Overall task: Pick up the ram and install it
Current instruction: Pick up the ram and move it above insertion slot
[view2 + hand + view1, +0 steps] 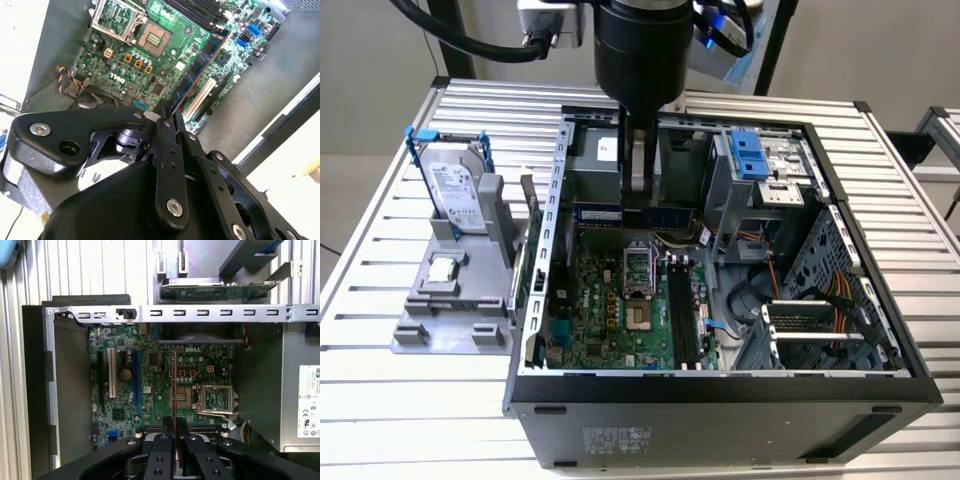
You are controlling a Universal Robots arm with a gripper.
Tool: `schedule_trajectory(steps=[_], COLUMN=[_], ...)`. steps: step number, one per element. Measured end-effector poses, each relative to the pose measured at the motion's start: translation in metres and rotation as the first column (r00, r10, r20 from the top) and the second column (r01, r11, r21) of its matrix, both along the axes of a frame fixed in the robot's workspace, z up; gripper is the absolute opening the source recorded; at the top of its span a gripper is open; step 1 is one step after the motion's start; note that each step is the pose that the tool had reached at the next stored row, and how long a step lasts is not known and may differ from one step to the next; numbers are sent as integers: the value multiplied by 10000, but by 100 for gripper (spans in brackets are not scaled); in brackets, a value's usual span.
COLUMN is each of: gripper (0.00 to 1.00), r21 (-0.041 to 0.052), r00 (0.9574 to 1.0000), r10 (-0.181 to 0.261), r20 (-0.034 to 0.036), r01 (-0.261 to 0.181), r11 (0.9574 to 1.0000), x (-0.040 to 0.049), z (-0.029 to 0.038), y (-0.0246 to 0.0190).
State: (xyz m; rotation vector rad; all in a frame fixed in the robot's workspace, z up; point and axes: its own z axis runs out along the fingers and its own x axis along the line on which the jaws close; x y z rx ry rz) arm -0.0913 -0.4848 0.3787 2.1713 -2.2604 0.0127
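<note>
The slatted table point(360, 400) carries a computer case point(720, 425) (its side open) and a grey fixture point(440, 325).

Black tool point(174, 426), silver screws point(174, 207), thick black cables point(450, 35).

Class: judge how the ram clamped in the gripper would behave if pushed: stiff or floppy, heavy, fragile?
Probably stiff: the ram juts straight from the gripper without sagging. Likely light: the first wrist view shows it edge-on as a thin line. Possibly fragile: its chips sit exposed.
</note>
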Motion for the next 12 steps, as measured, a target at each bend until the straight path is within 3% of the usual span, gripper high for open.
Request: schedule_trajectory(steps=[12], gripper=[0], r21=[-1], r00=[10000], r10=[0], r20=[0], r01=[0], r11=[10000], x=[64], z=[0], y=[0])
